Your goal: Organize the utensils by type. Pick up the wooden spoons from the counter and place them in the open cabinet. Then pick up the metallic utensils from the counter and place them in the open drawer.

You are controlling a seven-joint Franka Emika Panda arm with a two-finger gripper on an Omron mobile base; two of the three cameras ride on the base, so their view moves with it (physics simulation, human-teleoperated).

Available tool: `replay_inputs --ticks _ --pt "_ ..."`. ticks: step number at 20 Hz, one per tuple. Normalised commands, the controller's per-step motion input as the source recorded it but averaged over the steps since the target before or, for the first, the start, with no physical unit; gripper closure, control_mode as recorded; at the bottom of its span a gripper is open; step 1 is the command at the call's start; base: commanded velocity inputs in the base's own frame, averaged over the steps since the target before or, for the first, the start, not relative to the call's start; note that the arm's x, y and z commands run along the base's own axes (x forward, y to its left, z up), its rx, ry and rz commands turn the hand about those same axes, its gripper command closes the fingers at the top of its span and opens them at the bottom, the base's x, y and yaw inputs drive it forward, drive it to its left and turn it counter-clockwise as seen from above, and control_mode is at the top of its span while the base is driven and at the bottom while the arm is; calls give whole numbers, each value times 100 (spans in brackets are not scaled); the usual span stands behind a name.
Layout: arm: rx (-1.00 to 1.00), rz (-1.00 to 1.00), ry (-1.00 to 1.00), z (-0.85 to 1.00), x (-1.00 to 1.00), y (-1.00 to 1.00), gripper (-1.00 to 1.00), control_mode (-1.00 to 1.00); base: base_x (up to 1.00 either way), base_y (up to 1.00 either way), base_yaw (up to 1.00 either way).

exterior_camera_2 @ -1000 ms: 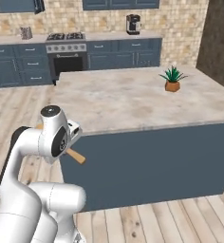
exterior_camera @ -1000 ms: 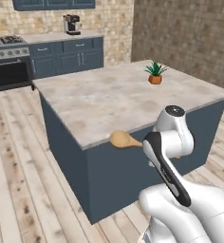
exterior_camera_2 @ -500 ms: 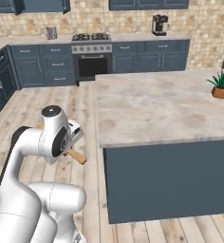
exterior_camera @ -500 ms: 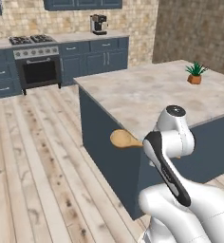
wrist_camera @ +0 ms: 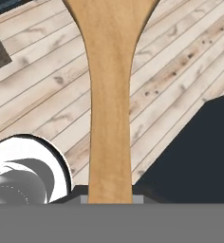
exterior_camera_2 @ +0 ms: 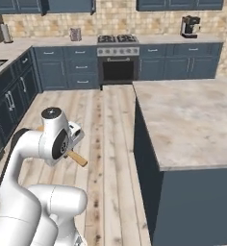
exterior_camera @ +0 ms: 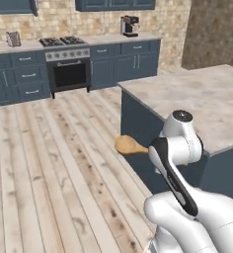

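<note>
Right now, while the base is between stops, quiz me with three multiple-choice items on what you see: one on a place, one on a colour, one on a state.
1. Where is the wooden spoon?
A. lying on the island top
B. carried above the plank floor
C. inside a drawer

2. What colour are the cabinet fronts along the back wall?
A. slate blue
B. white
C. red

3. How is the pincer?
A. wide open and empty
B. shut on the spoon's handle
C. shut on a metal fork

Answers: 1 B, the spoon's bowl juts out past the arm with floorboards beneath it. 2 A, every door and drawer front beside the stove is slate blue. 3 B, in the hand view the wooden handle runs straight down between the fingertips.
</note>
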Motion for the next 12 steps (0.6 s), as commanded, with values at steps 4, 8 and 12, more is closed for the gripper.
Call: replay_inputs --ticks 4,8,12 --pt "0 0 0 0 0 0 100 100 61 82 15" --pt "0 0 0 0 0 0 100 100 74 69 14" --pt "0 0 0 0 0 0 100 100 89 40 18"
